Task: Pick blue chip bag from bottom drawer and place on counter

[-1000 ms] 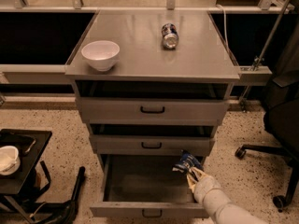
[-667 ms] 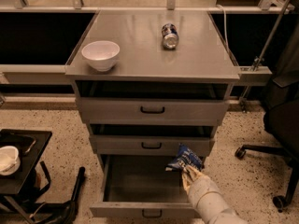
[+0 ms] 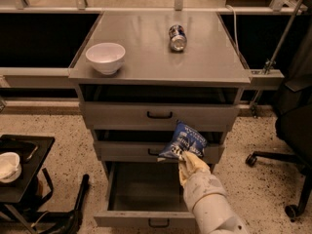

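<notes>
While the bottom drawer (image 3: 141,191) stands open, the hand (image 3: 187,160) is clamped on the bag (image 3: 185,139), holding it above that drawer, before the middle drawer (image 3: 124,150). On the table (image 3: 146,65) sit a bowl (image 3: 105,57) and a can (image 3: 177,37) on its side.

Gripper (image 3: 185,156) above the open bottom drawer (image 3: 127,219), right of centre, pinching the blue chip bag (image 3: 184,140) in front of the middle drawer face (image 3: 122,150). Overhead: top drawer (image 3: 117,115), then the counter (image 3: 146,65) lip. On the counter, white bowl (image 3: 105,57) front left, drink can (image 3: 177,37) lying towards the rear; front right bare. Office chair (image 3: 292,130) stands right of the cabinet, black side table (image 3: 29,169) left.
</notes>
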